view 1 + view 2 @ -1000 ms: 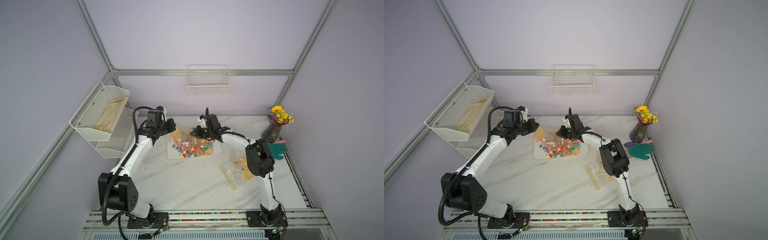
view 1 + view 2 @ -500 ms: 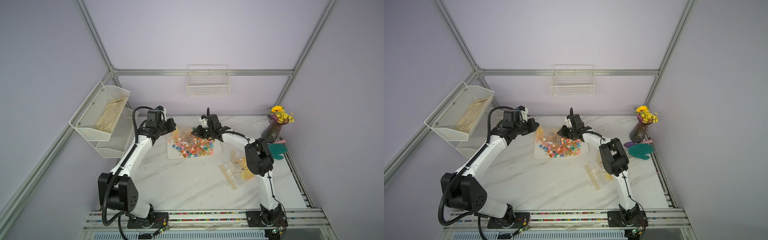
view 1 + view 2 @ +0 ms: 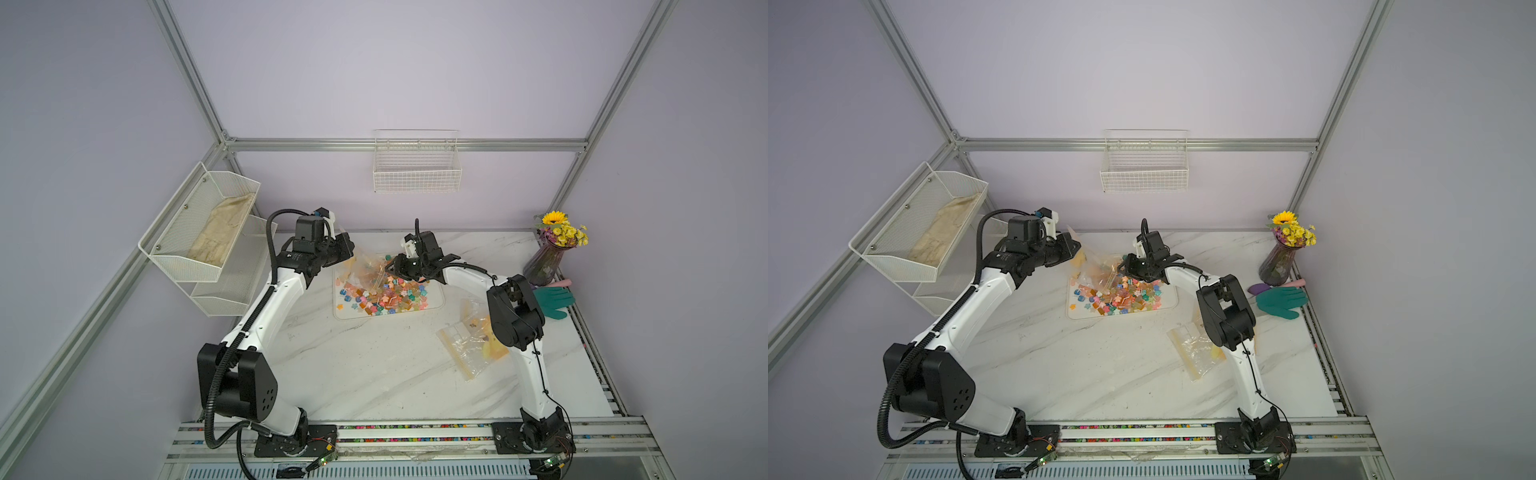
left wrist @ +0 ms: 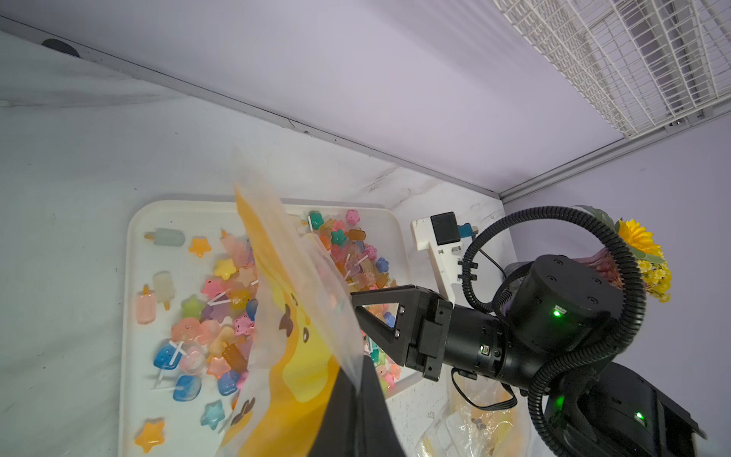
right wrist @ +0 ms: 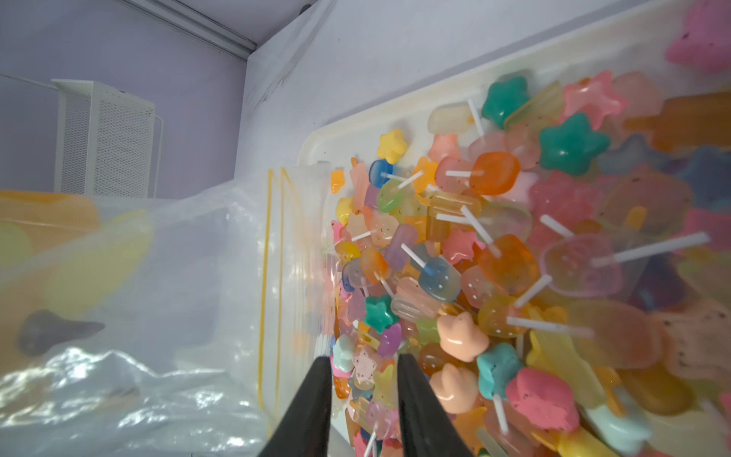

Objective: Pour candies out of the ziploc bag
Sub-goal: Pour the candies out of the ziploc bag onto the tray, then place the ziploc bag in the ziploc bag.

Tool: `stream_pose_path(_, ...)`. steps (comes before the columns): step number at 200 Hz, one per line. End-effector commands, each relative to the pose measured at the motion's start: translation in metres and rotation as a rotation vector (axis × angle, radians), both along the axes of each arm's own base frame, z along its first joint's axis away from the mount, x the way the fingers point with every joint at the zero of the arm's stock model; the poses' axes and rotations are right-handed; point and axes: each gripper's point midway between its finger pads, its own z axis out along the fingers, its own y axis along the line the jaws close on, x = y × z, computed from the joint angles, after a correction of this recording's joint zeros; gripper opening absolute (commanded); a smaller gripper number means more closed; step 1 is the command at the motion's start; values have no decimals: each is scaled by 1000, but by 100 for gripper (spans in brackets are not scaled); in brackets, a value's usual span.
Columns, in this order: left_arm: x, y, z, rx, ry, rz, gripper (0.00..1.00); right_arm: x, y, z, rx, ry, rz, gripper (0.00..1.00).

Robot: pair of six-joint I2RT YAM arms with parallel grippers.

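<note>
1. Left wrist view: the left gripper (image 4: 356,395) is clamped on one edge of the ziploc bag (image 4: 292,316). The bag is clear with a yellow cartoon print, and it is held raised and tilted above the tray (image 4: 132,245).
2. Same view: the candies (image 4: 205,316) lie spread in the tray, under and beside the bag. Whether any are inside the bag cannot be told.
3. Right wrist view: the right gripper (image 5: 362,372) has its jaws a narrow gap apart with nothing between them. The bag's zip edge lies just beside one finger, at the tray rim.
4. Same view: the candies are piled thick. They are stars, blocks and lolly shapes in amber, pink, blue, teal and yellow, many on thin white sticks.
5. Both top views: the tray sits at the far middle of the marble table (image 3: 353,374). The bag hangs between the two grippers over the tray's far left part.
6. Other items: a second crumpled clear bag (image 3: 465,345) lies on the table by the right arm. A vase of yellow flowers (image 3: 544,266) and a green glove (image 3: 555,301) sit at the table's right edge.
</note>
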Motion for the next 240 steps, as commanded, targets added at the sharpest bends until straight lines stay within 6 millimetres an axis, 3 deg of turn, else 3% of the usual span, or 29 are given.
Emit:
stream_pose_path(1,9,-8,40,-41,-97,-17,0,0,-8,19,7,-35,-10,32)
stream_pose_path(32,7,-15,38,-40,-101,-53,0,1,-21,37,16,-59,-35,32)
stream_pose_path(71,4,-36,37,26,-146,-220,0,4,-59,84,44,-112,-125,34)
stream_pose_path(115,-4,-47,40,311,-266,-359,0,-3,-87,135,36,-213,-197,40)
stream_pose_path(166,-16,-55,54,718,-530,-501,0,-15,-93,161,43,-274,-188,47)
stream_pose_path(194,-34,-72,57,906,-751,-631,0,-19,-92,169,46,-298,-169,49)
stream_pose_path(200,-45,-73,70,947,-828,-638,0,-20,-92,170,46,-300,-166,50)
stream_pose_path(240,-72,-93,56,1160,-1010,-819,0,-25,-94,190,60,-344,-160,57)
